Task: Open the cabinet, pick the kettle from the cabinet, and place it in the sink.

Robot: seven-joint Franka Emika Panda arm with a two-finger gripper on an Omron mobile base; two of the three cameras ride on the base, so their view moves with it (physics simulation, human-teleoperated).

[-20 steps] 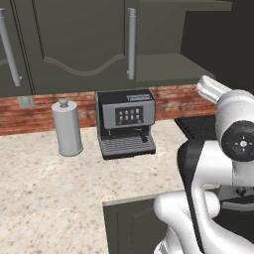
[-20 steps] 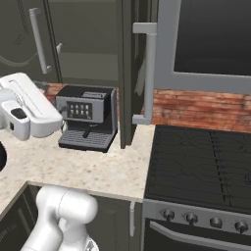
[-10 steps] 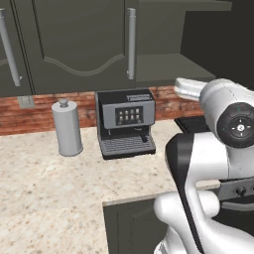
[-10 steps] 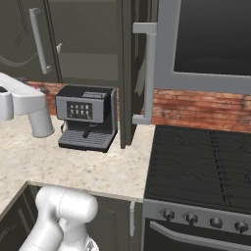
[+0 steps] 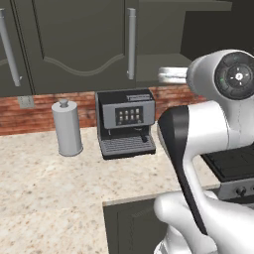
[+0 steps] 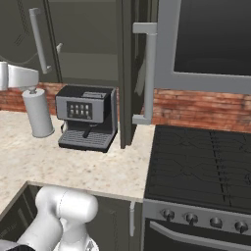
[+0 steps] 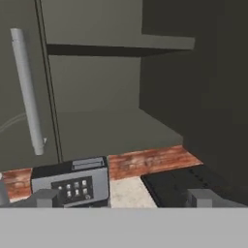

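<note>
The cabinet [image 7: 116, 97] stands open in the hand view, showing a bare lower shelf and an upper shelf board. Its left door [image 7: 19, 58] is closed, with a long silver bar handle [image 7: 26, 92]. In the right base view the opened door [image 6: 128, 73] is seen edge-on with its grey handle [image 6: 149, 73]. My gripper [image 7: 123, 197] is open, level with the cabinet's bottom edge and pointing into the open compartment, with nothing between its fingertips [image 7: 46, 197]. The kettle and the sink are out of view.
A black coffee machine [image 5: 126, 121] sits on the speckled counter [image 5: 44, 198] under the cabinet. A tall grey cylinder with a knob [image 5: 67, 129] stands to its left. A black stove [image 6: 196, 162] lies to the right, below a dark oven front [image 6: 211, 39].
The arm has swung up and to the left, lifting the hand toward the open cabinet. The base and the counter items have stayed put, and the gripper has stayed open.
</note>
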